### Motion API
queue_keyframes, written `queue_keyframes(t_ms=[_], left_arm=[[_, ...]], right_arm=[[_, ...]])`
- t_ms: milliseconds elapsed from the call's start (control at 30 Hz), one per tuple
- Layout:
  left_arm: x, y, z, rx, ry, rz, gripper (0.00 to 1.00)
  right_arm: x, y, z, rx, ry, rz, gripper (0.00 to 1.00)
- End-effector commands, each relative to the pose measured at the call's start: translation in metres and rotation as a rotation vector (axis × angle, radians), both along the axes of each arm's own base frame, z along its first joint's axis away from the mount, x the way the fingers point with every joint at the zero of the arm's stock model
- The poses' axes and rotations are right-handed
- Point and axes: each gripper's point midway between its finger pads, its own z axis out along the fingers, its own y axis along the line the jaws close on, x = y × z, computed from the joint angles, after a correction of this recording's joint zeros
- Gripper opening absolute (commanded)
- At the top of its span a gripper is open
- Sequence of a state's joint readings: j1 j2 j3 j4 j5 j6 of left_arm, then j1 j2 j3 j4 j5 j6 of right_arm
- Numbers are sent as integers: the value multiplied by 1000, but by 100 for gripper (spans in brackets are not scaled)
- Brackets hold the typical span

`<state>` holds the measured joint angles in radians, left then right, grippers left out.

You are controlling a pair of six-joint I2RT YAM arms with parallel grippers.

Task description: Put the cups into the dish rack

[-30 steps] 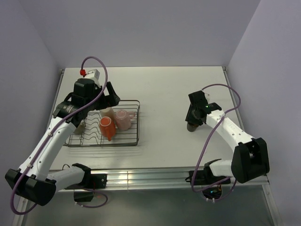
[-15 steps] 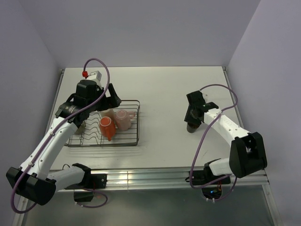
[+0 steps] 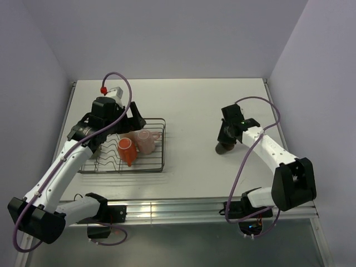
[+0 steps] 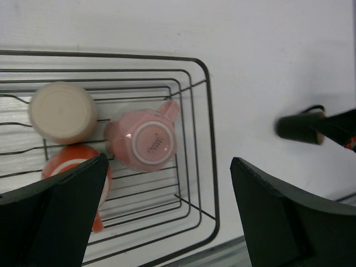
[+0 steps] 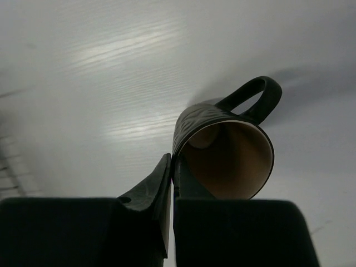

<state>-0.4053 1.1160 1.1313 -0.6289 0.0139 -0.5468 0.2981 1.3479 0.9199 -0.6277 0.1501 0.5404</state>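
The dish rack sits on the left of the table. In it, mouths down, are a beige tumbler, a pink mug and an orange mug. My left gripper hovers open above the rack, holding nothing. On the right of the table, the dark brown mug is tilted. My right gripper is shut on its wall, one finger inside and one outside.
Pale walls close in the white table on the left, back and right. A metal rail runs along the near edge by the arm bases. Purple cables loop over both arms.
My right gripper has closed on the dark brown mug's wall, and the mug has tilted and shifted a little left. The left arm has drifted slightly to the right above the rack.
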Motion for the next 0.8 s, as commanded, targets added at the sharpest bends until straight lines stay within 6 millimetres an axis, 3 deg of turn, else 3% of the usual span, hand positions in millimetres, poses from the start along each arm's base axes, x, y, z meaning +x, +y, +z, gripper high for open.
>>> queue_keyframes(t_ms=[0, 67, 200, 267, 333, 367, 533, 567, 767], left_arm=[[-11, -28, 31, -138, -84, -139, 99], [-14, -41, 44, -193, -124, -208, 99], [-31, -66, 73, -317, -203, -379, 99], [-37, -76, 87, -367, -232, -446, 99], [-42, -83, 94, -398, -228, -498, 99], [-42, -86, 100, -413, -247, -517, 99], [-48, -95, 125, -508, -303, -576, 99], [-45, -95, 126, -511, -308, -566, 99], [-45, -103, 132, -567, -329, -600, 99]], right_arm=[[20, 59, 79, 297, -172, 151, 0], [29, 86, 130, 441, -286, 237, 0], [9, 143, 215, 820, -390, 460, 0], [3, 156, 252, 923, -489, 542, 0], [-10, 165, 270, 1041, -485, 578, 0], [-13, 170, 288, 1081, -554, 633, 0], [-30, 182, 310, 1232, -584, 699, 0], [-35, 183, 324, 1260, -648, 745, 0], [-51, 193, 340, 1388, -646, 815, 0]])
